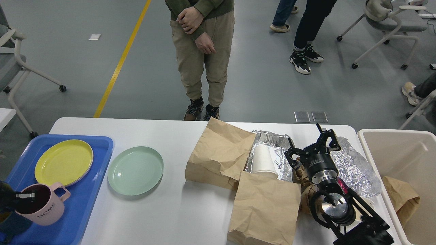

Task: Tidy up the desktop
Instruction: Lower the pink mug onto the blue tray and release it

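The bench (177, 211), the wide white top that fills the lower half of the frame, is only part tidied. At lower left a blue tray (76, 207) holds a yellow plate (63, 162) and a pink mug (42, 204) lettered HOME. The left claw (20, 196) shows only as a dark finger at the mug's rim at the frame's left edge; it looks pinched on that rim, with the mug low over or on the tray, and I cannot tell whether its base touches.

Just right of the tray, lying on the bench, is a pale green plate (135, 170). It is the loose dish nearest the left arm, up and to the right of that claw, so the left arm looks the better placed for it. Being round, it has no long axis to line up with.

At right of centre lie two brown paper bags (221, 154) (264, 207), a foil tray (277, 149) with a white paper cup (263, 160) on its side, and crumpled foil (354, 170). The right claw (311, 144) hangs above them with fingers spread, holding nothing. The beige bin (398, 149) stands at far right, nearest that arm.
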You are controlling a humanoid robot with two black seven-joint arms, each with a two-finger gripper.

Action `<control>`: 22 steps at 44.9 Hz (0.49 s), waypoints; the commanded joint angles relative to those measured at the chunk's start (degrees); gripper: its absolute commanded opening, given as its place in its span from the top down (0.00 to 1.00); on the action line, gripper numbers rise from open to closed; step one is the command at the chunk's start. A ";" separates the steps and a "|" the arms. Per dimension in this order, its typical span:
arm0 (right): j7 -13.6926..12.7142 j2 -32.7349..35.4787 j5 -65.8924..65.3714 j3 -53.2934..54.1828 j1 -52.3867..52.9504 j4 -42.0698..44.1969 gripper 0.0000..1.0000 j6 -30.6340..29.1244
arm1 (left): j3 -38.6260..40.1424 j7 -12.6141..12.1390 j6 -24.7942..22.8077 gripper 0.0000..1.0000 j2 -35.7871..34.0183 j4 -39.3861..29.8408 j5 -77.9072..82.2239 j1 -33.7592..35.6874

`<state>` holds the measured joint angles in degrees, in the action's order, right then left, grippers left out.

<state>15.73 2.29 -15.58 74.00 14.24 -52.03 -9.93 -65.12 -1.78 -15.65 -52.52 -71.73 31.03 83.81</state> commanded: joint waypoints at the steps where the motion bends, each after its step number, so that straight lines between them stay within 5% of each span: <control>1: 0.00 0.00 0.03 0.00 0.00 0.00 0.00 0.00 | 3.33 -0.06 0.09 1.00 0.31 1.16 0.08 -3.48; 22: 0.00 0.00 0.03 0.00 0.00 0.00 0.00 0.00 | 6.40 0.11 2.64 1.00 -0.39 1.16 2.54 -7.78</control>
<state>15.73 2.29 -15.55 74.00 14.24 -52.03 -9.93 -60.06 -1.68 -13.04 -52.75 -70.57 33.47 77.22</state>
